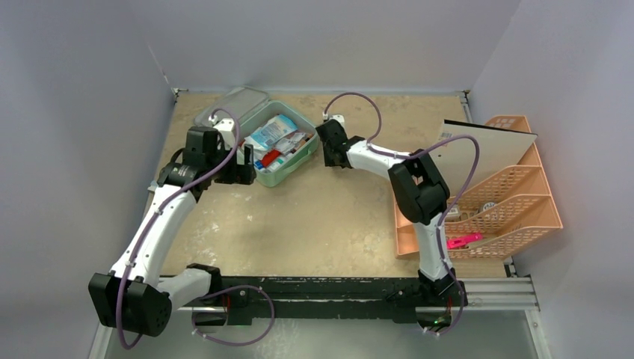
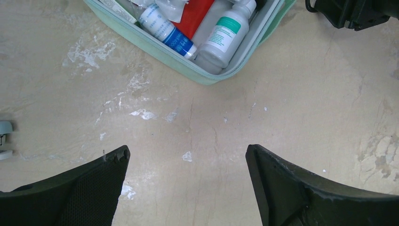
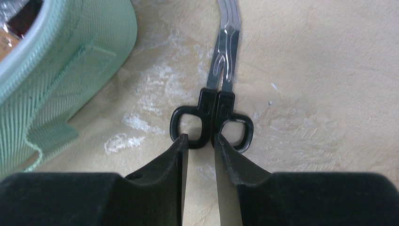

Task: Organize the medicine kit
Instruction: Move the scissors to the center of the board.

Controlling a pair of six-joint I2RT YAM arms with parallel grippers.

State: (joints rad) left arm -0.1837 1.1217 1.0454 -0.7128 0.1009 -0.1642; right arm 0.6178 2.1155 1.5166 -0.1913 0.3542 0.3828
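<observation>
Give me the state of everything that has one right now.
medicine kit: open, supplies inside.
scissors: blades closed, flat on the table.
left gripper: wide open, empty.
right gripper: fingers nearly together at the scissors' handles; grip unclear.

**Mint, Peach and Black on a Scuffed Beige Counter**

The medicine kit (image 1: 278, 179) is mint green outside, with a fine ribbed weave and a pale grey-white rim. In it lie a white bottle (image 2: 221, 37) with a teal label, a white tube (image 2: 167, 30) banded in blue, and a red pouch (image 2: 197, 14). The scissors (image 3: 220, 84) have glossy black handles and silver blades. The counter (image 2: 291, 108) is beige, mottled with whitish scuffs. The rack (image 1: 516, 217) is a peach lattice holding something bright pink (image 1: 463, 241). Both the left end effector (image 2: 188, 155) and the right end effector (image 3: 201, 141) are matte black.
</observation>
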